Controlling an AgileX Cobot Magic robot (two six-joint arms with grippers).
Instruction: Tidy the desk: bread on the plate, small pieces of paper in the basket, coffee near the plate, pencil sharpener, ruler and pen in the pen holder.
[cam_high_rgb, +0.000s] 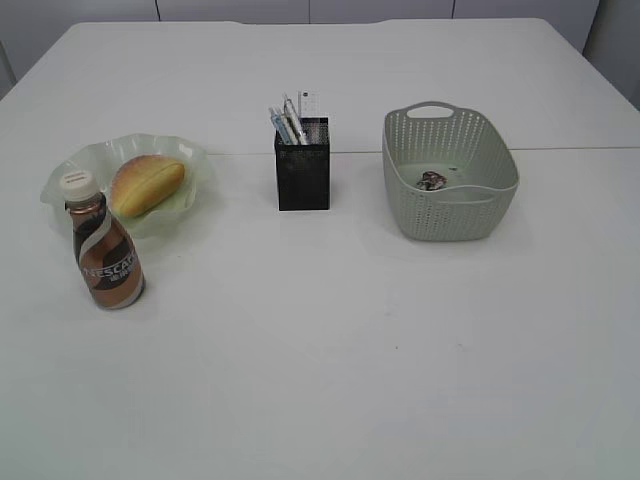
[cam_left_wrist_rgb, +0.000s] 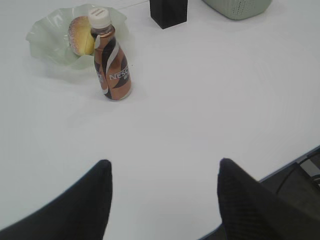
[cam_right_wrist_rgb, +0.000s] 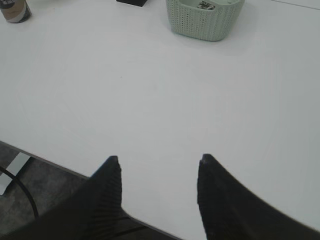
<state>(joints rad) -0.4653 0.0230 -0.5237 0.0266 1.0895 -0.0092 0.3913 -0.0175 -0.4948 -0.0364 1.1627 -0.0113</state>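
Pen holder (cam_left_wrist_rgb: 168, 12) cut off by the left wrist view's top edge, basket (cam_left_wrist_rgb: 239, 7) likewise, coffee (cam_right_wrist_rgb: 14, 10) clipped at the right wrist view's corner, basket contents (cam_high_rgb: 432, 180) too small to identify

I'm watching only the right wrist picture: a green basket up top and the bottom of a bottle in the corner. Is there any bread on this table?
Observer: Yes. The bread lies in the plate, at the far left of the desk.
Operator: And what is that bottle?
Observer: It is the coffee, upright with its white cap on, just in front of the plate.
Operator: There's a black corner at my top edge too.
Observer: That is the pen holder, standing between plate and basket, with pens sticking out of its top.
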